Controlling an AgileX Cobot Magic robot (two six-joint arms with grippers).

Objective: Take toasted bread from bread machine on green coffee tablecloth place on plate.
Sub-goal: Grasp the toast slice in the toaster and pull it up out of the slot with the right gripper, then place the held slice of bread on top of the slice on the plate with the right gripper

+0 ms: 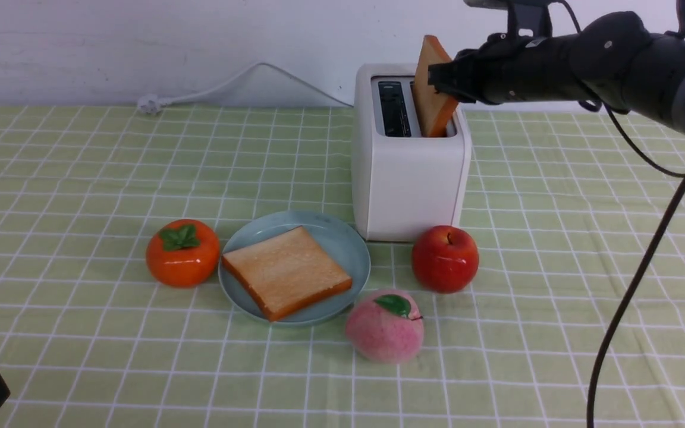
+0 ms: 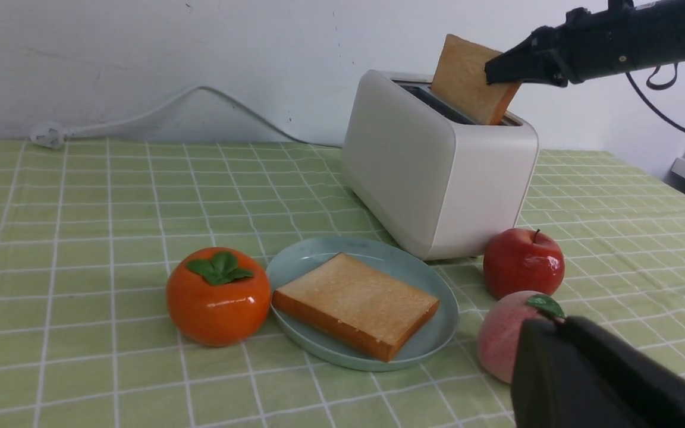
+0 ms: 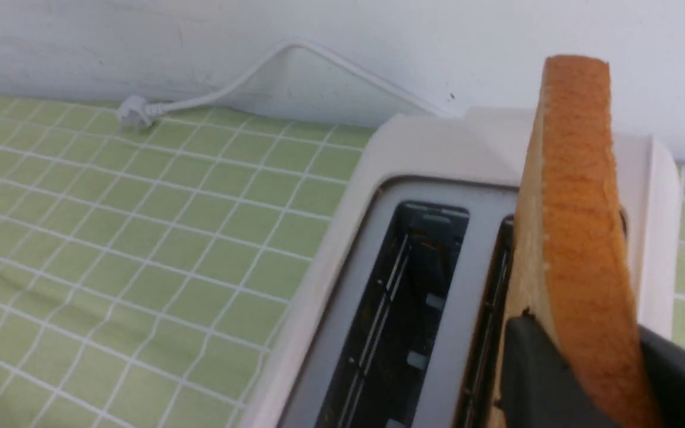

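Note:
The white bread machine stands on the green coffee tablecloth at the back centre. One slice of toasted bread lies flat on the pale blue-green plate in front of it. My right gripper is shut on the second slice, which tilts up out of the right slot with its lower corner still inside. The right wrist view shows black fingers clamped on both faces of this slice. The left slot is empty. My left gripper is held high at the near left, shut and empty.
An orange persimmon sits left of the plate. A red apple and a pink peach sit to its right and front. The white power cord and plug lie along the back wall.

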